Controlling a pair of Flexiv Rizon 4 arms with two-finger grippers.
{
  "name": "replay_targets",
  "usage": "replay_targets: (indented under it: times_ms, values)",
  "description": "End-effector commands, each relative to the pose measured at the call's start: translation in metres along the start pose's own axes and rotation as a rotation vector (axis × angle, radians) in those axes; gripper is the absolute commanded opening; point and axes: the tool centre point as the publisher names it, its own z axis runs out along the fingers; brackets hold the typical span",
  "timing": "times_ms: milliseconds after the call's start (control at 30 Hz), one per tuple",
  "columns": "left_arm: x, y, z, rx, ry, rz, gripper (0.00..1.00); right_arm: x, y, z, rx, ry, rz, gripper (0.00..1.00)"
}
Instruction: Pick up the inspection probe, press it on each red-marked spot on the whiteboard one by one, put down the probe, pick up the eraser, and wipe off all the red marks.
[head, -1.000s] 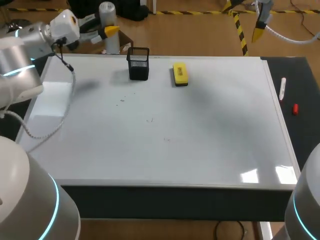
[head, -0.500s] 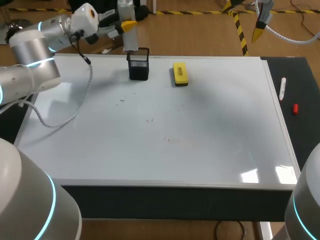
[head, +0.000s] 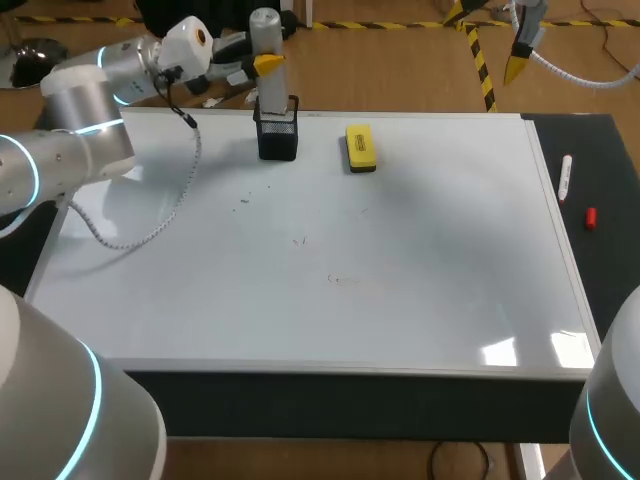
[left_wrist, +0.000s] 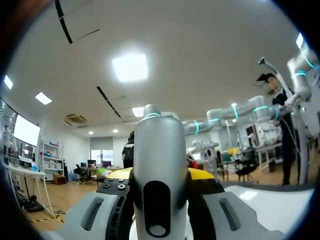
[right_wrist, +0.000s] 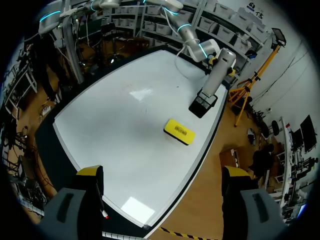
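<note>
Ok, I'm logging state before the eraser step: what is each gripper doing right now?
Left gripper: closed on the inspection probe, above the black holder.
Right gripper: open, holding nothing.

Lies flat over most of the table (head: 612, 300): a whiteboard (head: 450, 260). Carries a black mesh cup (head: 277, 140) and yellow eraser (head: 360, 147) near its far edge (faint red marks (head: 300, 240) mid-board). Beside it, on dark tabletop: white marker (head: 565, 178), red cap (head: 590, 218).

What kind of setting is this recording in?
Probably a robotics test bench: a whiteboard lying flat as the worktop, a yellow eraser and black mesh holder on it, and the left gripper holding an inspection probe.
</note>
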Motion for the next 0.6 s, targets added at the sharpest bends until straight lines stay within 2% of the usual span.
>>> replay_targets:
  times_ms: [33, 400, 600]
  values:
    - [-0.006, 0.012, -0.002, 0.002, 0.07, -0.003, 0.0, -0.001, -0.001, -0.001, 0.002, 0.006, -0.001, 1.0]
    - [-0.005, 0.036, -0.01, -0.06, 0.054, -0.012, 0.0, -0.001, -0.001, -0.001, 0.002, 0.006, -0.001, 1.0]
    - [-0.004, 0.049, -0.014, -0.064, 0.051, -0.012, 0.0, -0.001, -0.001, -0.001, 0.002, 0.006, -0.001, 1.0]
